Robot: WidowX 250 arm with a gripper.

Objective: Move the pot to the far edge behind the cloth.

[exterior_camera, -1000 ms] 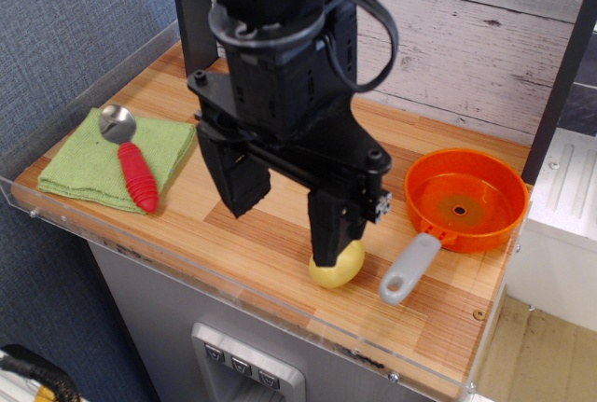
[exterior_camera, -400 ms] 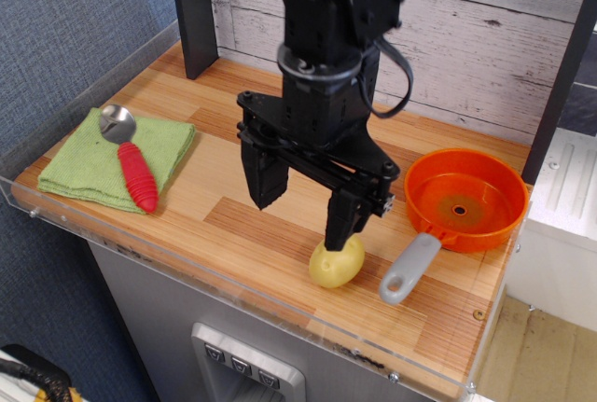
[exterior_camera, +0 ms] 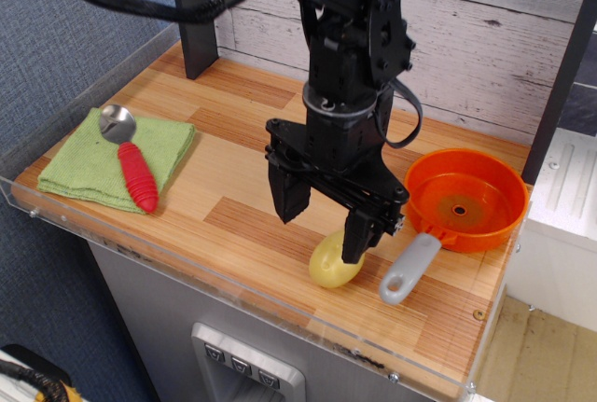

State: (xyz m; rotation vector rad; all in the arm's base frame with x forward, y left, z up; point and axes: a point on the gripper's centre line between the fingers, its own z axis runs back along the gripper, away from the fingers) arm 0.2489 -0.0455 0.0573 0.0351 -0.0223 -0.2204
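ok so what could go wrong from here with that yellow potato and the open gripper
The gripper is open and off-centre: one finger sits over the potato, the other over bare wood. Closing like this could knock the rounded potato away, perhaps toward the table's near edge. It might also bump the pan's grey handle beside it. At the cloth, a spoon is a possible obstacle.

bench (exterior_camera: 233, 220): wooden planks, clear rim
left: green cloth (exterior_camera: 89, 164), under a spoon (exterior_camera: 131, 164)
near right: yellow potato (exterior_camera: 328, 262)
right: orange pan (exterior_camera: 464, 201), handle nearward
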